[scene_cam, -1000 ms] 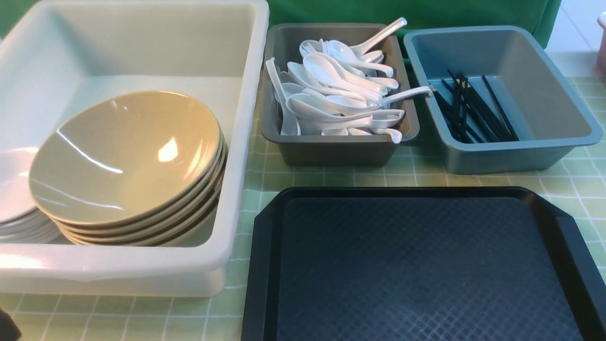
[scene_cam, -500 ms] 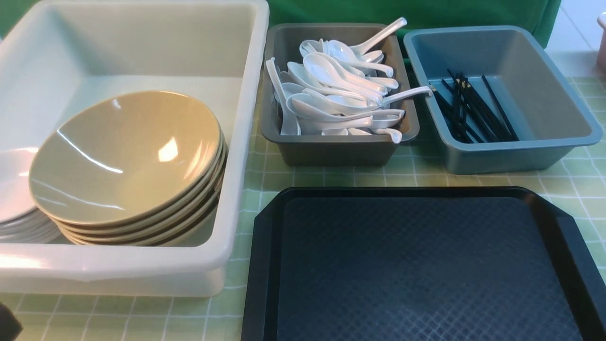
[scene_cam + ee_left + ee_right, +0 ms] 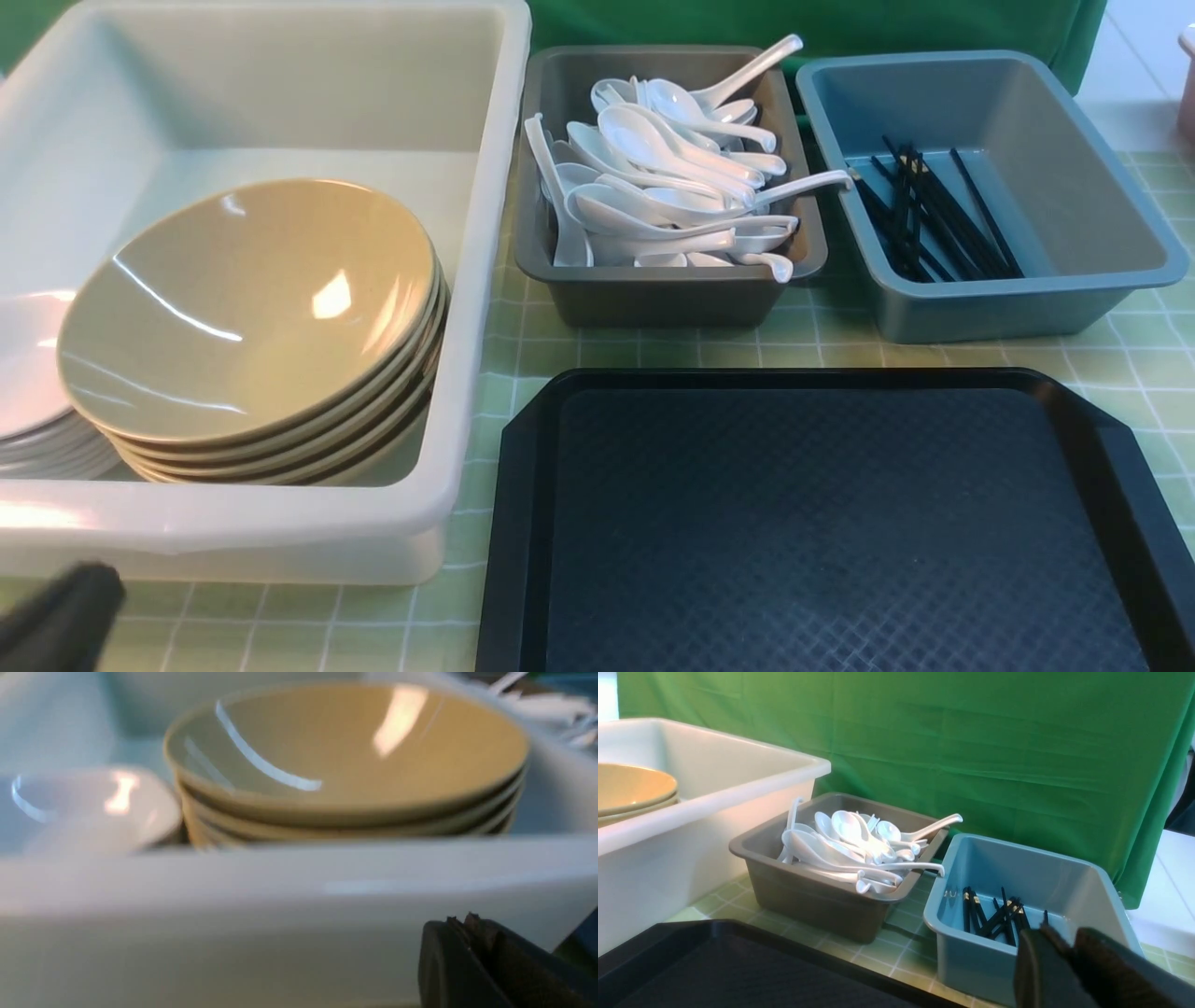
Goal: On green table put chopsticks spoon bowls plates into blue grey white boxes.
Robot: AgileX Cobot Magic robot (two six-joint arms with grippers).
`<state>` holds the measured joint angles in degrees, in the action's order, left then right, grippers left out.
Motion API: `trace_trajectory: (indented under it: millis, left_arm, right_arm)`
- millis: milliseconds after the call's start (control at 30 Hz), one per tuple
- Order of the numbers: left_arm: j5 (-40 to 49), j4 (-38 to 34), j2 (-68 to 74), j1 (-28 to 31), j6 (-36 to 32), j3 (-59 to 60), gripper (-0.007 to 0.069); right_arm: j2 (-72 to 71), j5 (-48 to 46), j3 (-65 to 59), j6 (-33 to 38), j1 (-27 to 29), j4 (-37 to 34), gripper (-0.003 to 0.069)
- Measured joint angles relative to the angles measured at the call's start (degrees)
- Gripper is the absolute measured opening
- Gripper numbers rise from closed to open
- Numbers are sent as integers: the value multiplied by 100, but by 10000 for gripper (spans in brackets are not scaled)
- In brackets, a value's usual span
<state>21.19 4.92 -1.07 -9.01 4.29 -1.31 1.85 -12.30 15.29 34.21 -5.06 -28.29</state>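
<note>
While bowls sit stacked (white box), chopsticks boxed

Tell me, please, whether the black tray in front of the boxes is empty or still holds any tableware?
Empty. The front view shows the black tray with only its bare textured surface; no tableware lies on it.

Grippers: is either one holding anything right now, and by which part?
Nothing is held. The left gripper is shut and empty beside the large white plastic tub; the right gripper shows nothing between its dark fingers.
</note>
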Motion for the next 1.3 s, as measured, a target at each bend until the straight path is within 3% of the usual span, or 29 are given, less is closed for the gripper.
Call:
trace_trajectory:
  millis: [200, 1033, 1300]
  left_arm:
    - [-98, -391, 0, 231, 0, 243, -2]
    - [-180, -380, 0, 231, 0, 260, -2]
    - [-196, -376, 0, 231, 0, 260, -2]
  right_arm:
    - [0, -1, 0, 0, 0, 0, 110]
    - [0, -1, 0, 0, 0, 0, 122]
    - [-61, -36, 0, 759, 162, 58, 129]
